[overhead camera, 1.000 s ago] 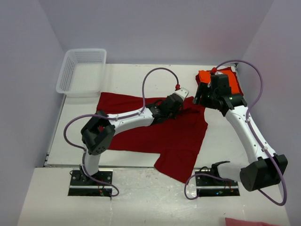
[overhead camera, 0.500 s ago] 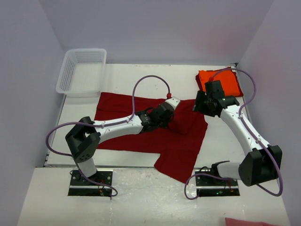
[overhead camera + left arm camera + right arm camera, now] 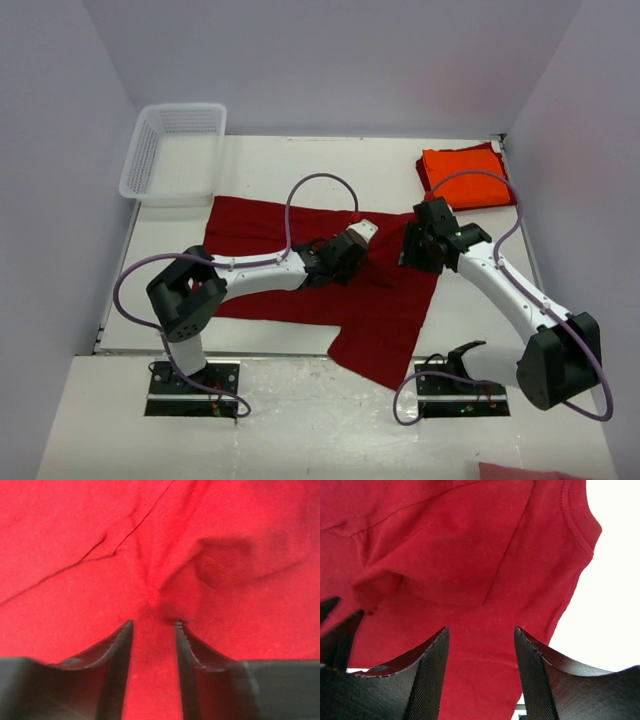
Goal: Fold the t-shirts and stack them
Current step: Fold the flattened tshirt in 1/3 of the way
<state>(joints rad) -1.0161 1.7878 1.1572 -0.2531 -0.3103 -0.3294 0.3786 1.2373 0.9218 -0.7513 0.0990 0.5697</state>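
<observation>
The dark crimson t-shirt [image 3: 260, 225] lies spread across the middle of the table, one part hanging over the near edge. The orange t-shirt [image 3: 465, 177] sits folded at the back right. My left gripper [image 3: 345, 262] rests low on the crimson t-shirt's middle. In the left wrist view it [image 3: 153, 622] is open a little, with flat cloth [image 3: 75, 540] under the gap and a pinched ridge just ahead of the tips. My right gripper [image 3: 412, 252] hovers over the crimson t-shirt's right side. It [image 3: 480, 629] is open above flat cloth, holding nothing.
A white mesh basket [image 3: 175, 150] stands at the back left corner. Bare white table [image 3: 300, 170] lies behind the crimson t-shirt and to its right [image 3: 615, 580]. Purple cables loop above both arms. Walls close in on the left, back and right.
My left gripper drew back toward the left and near side and opened from shut, leaving a ridge in the cloth. My right gripper came from the orange t-shirt down to the crimson one.
</observation>
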